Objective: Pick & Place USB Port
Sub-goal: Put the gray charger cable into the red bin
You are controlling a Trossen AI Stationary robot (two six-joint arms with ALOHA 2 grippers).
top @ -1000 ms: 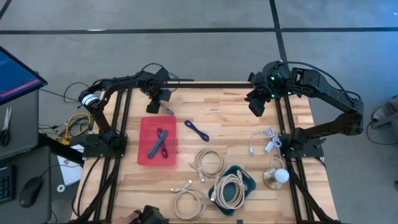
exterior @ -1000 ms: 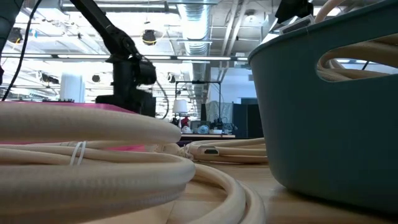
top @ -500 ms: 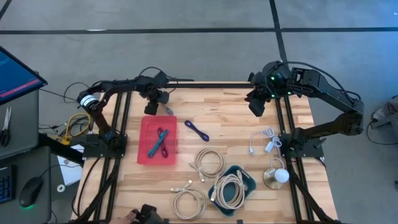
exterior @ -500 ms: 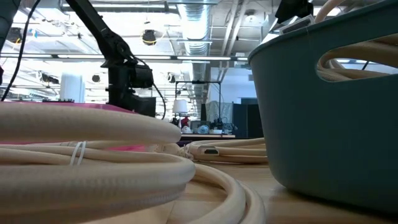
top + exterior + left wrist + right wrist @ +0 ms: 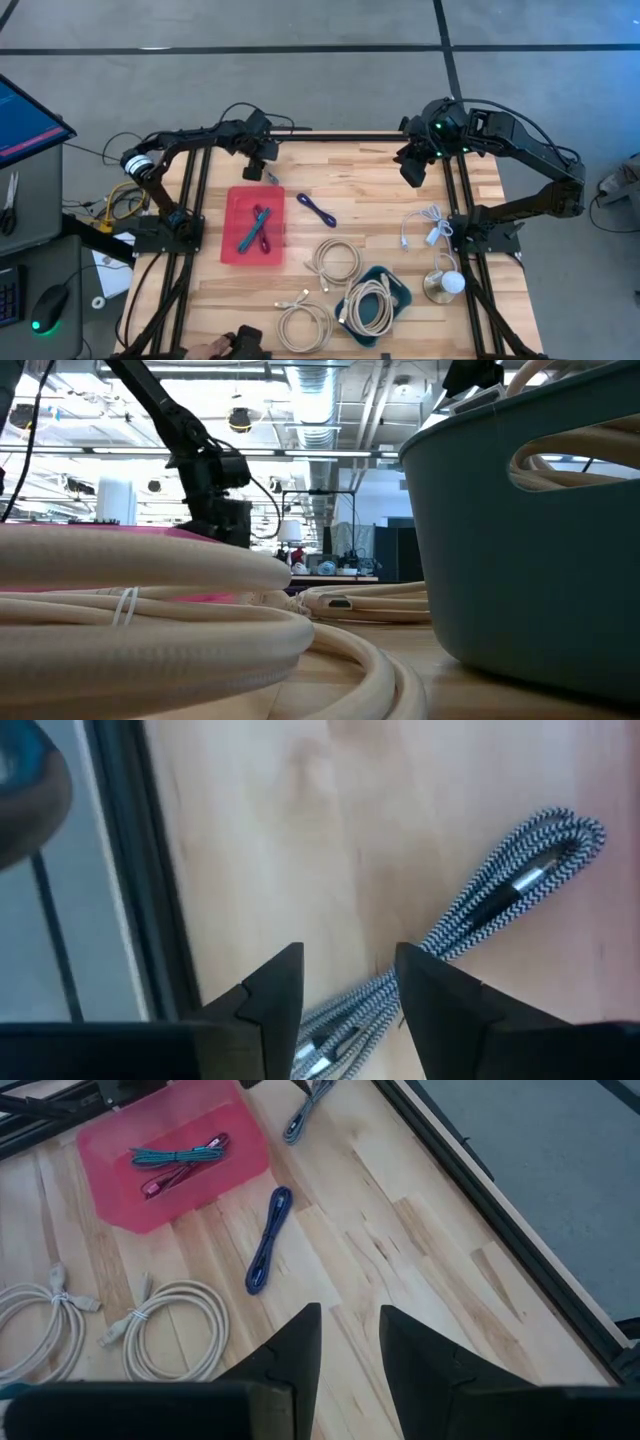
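Note:
A grey braided USB cable (image 5: 490,900) lies folded on the wood near the table's far edge (image 5: 270,178). My left gripper (image 5: 345,965) is open and hangs just above it, pointing down, one finger on each side of the cable's nearer end. It shows in the high view (image 5: 255,167) and in the low view (image 5: 225,510). A pink tray (image 5: 235,250) holds a teal cable and a red one (image 5: 175,1160). A blue cable (image 5: 316,210) lies right of the tray. My right gripper (image 5: 350,1340) waits open above the far right of the table (image 5: 412,168).
Beige coiled cables (image 5: 335,262) lie near the middle and near edge; another sits in a teal basket (image 5: 400,292). White cables (image 5: 425,228) and a round lamp-like thing (image 5: 445,285) lie at the right. A person's hand (image 5: 212,348) holds a dark object at the near edge.
My left gripper has stayed over the grey cable at the far edge, shifting slightly toward the table's right and turning a little about its wrist. The person's hand at the near edge has moved. The right arm and the cables have kept still.

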